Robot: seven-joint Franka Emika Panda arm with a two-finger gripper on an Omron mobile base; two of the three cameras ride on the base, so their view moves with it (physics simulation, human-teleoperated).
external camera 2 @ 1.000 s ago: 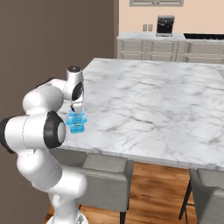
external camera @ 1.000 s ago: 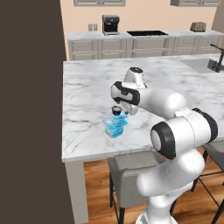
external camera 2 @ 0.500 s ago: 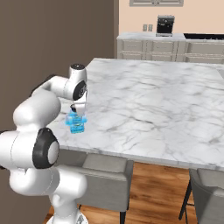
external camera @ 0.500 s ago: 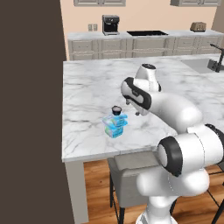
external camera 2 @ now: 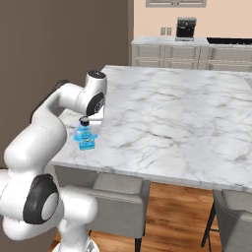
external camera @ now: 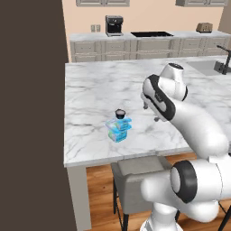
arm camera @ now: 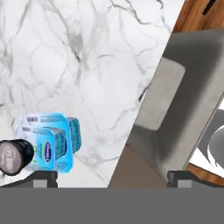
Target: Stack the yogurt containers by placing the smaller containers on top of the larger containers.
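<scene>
Marble covers the kitchen island counter (external camera: 94, 90), with grey cabinets and a coffee machine (external camera: 113, 25) along the back wall. Near the counter's front edge sit two light-blue yogurt packs, the smaller on the larger, and a tiny dark cup with a pale lid stands upright on top of them. The right base view shows the same stack, the dark cup (external camera 2: 84, 120) resting on the two blue packs (external camera 2: 86, 140).

What has changed over the last second is the arm: a second ago its hand hung right over the stack, and it has since swung up and away toward the counter's middle, leaving the containers where they were. The gripper (arm camera: 111, 177) now stands with its fingertips wide apart and nothing between them; in the hand view the stack lies off to the lower left, well clear of the fingers (arm camera: 43, 177).

Judging from this, the cup has been released and sits steady without support, so the stacking looks complete. Only retreating the arm seems left, and the cup's narrow footing on the pack is the one thing a stray nudge could upset.
</scene>
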